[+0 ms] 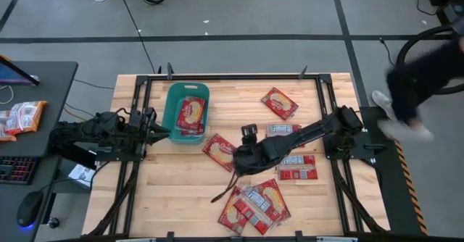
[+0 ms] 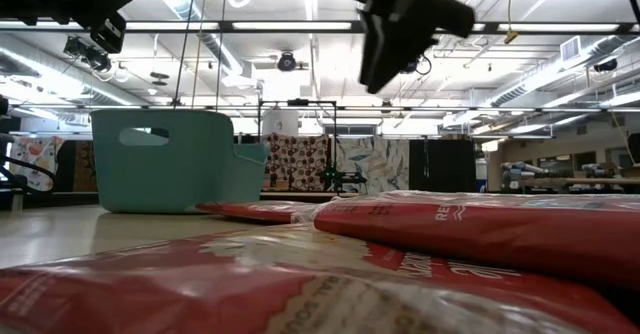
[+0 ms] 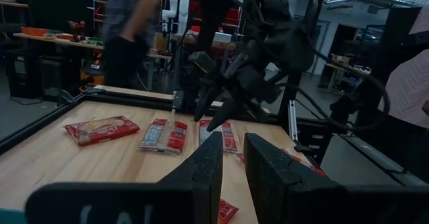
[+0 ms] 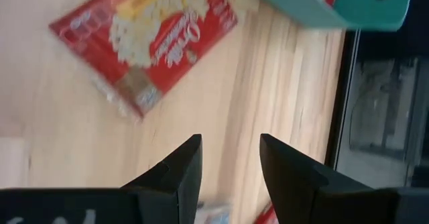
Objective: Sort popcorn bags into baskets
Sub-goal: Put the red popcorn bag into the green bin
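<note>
Some popcorn bags (image 1: 191,116) are lying inside the teal basket (image 1: 172,97), and more are lying flat on the wooden desk (image 1: 174,184). Seen from above, the basket is sitting at about 10 o'clock from the middle of the desk. One red bag (image 1: 218,151) is lying near the middle, just beside the basket's near corner. Another bag (image 1: 279,103) is resting alone at 1 o'clock. A bag (image 1: 283,130) at 2 o'clock is partly hiding under the right arm. One more bag is lying at 3 o'clock. A messy pile of bags (image 1: 254,203) is overlapping at 5 o'clock, near the desk's edge.

The right hand (image 4: 228,143) is hanging above the middle of the desk, close to the middle bag, at about 4 o'clock from the basket. Its two fingers are standing apart and it is gripping nothing. Through its own camera, bare wood is showing between the fingers, with the red bag and a basket corner farther off.

The left hand (image 3: 232,150) is waiting at 8 o'clock from the basket, at the desk's left edge. Its fingers are sitting close together with a thin gap, and nothing is sitting between them.

A person (image 1: 413,90) is moving past the desk at 2 o'clock, looking blurry. A dark side table (image 1: 43,82) is standing at 9 o'clock, and orange-and-white snack packets (image 1: 22,117) are lying on it.
</note>
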Action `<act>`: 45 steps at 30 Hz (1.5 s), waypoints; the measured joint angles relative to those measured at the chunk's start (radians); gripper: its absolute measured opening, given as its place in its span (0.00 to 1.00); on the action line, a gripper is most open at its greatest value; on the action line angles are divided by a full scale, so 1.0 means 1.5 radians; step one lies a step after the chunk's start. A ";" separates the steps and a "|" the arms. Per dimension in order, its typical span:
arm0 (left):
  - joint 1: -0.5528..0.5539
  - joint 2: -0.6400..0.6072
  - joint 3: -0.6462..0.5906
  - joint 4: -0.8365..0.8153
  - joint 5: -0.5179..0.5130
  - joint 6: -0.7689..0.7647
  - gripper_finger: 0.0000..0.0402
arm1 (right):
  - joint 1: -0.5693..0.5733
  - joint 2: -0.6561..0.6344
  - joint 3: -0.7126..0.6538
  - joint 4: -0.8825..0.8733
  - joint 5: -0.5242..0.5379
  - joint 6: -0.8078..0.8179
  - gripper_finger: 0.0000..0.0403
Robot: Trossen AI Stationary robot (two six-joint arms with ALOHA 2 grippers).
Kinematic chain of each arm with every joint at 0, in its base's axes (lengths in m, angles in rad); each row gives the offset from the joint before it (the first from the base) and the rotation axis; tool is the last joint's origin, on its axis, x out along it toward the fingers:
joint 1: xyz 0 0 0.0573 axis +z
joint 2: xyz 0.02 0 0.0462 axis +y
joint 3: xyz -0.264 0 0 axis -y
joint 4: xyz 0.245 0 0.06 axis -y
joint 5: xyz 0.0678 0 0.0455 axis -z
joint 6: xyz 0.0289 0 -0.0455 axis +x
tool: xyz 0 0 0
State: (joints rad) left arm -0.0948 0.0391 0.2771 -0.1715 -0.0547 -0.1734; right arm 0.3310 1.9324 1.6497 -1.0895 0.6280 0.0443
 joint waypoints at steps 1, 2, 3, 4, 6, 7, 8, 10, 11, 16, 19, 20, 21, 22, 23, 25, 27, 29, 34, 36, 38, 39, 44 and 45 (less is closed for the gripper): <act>0.000 0.000 0.000 0.000 0.000 0.000 0.17 | 0.004 0.000 0.000 -0.014 0.001 0.018 0.39; 0.000 0.000 0.000 0.000 0.000 0.000 0.17 | 0.009 0.000 0.000 -0.027 0.001 0.038 0.39; 0.000 0.000 0.000 0.000 0.000 0.000 0.17 | 0.014 0.000 0.000 -0.042 0.003 0.059 0.39; 0.000 0.000 0.000 0.000 0.000 0.000 0.17 | 0.019 0.000 0.000 -0.056 0.004 0.080 0.39; 0.000 0.000 0.000 0.000 0.000 0.000 0.17 | 0.030 0.000 0.000 -0.079 0.006 0.123 0.39; 0.000 0.000 0.000 0.000 0.000 0.000 0.17 | 0.035 0.000 -0.001 -0.090 0.009 0.143 0.39; 0.000 0.000 0.000 0.000 0.000 0.000 0.17 | 0.041 0.000 -0.005 -0.094 0.015 0.162 0.39; 0.000 0.000 0.000 0.000 0.000 0.000 0.17 | 0.052 0.000 -0.015 -0.108 0.024 0.197 0.39; 0.000 0.000 0.000 0.000 0.000 -0.001 0.17 | 0.058 0.000 -0.020 -0.116 0.028 0.214 0.39; 0.000 0.000 0.000 0.000 0.000 -0.005 0.17 | 0.080 0.001 -0.054 -0.121 0.041 0.270 0.42; 0.000 0.000 0.000 0.000 0.000 -0.005 0.17 | 0.090 0.001 -0.072 -0.122 0.042 0.294 0.45; 0.000 0.000 0.000 0.000 0.000 -0.005 0.17 | 0.092 0.001 -0.078 -0.130 0.042 0.308 0.46; 0.000 0.000 0.000 0.000 0.000 -0.005 0.17 | 0.094 0.001 -0.084 -0.139 0.044 0.323 0.47; 0.000 0.000 0.000 0.000 0.000 -0.005 0.17 | 0.097 0.001 -0.089 -0.151 0.050 0.340 0.48; 0.000 0.000 0.000 0.000 0.000 -0.005 0.17 | 0.099 0.001 -0.096 -0.160 0.059 0.355 0.50; 0.000 0.000 0.000 0.000 0.000 -0.005 0.17 | 0.105 0.001 -0.112 -0.181 0.081 0.381 0.52; 0.000 0.000 0.000 0.000 0.000 -0.005 0.17 | 0.110 -0.006 -0.135 -0.186 0.099 0.400 0.54; 0.000 0.000 0.000 0.001 0.000 -0.005 0.17 | 0.111 -0.020 -0.167 -0.181 0.105 0.422 0.54; 0.000 0.000 0.000 0.015 0.000 -0.005 0.17 | 0.081 -0.093 -0.273 -0.109 0.105 0.465 0.51; 0.000 0.000 0.000 0.017 0.000 -0.005 0.17 | 0.056 -0.130 -0.316 -0.058 0.102 0.461 0.51; 0.000 0.000 0.000 0.017 0.000 -0.003 0.17 | 0.024 -0.163 -0.351 -0.023 0.088 0.455 0.51; 0.000 0.000 0.000 0.017 0.000 -0.001 0.17 | 0.003 -0.178 -0.366 -0.015 0.079 0.457 0.51; 0.000 0.000 0.000 0.018 0.000 0.001 0.17 | -0.098 -0.215 -0.400 0.004 0.058 0.447 0.51; 0.000 0.000 0.000 0.018 0.000 0.001 0.17 | -0.118 -0.216 -0.401 0.016 0.054 0.433 0.51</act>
State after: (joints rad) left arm -0.0949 0.0391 0.2771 -0.1437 -0.0547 -0.1719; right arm 0.1539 1.6077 1.0485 -1.0652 0.7088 0.6944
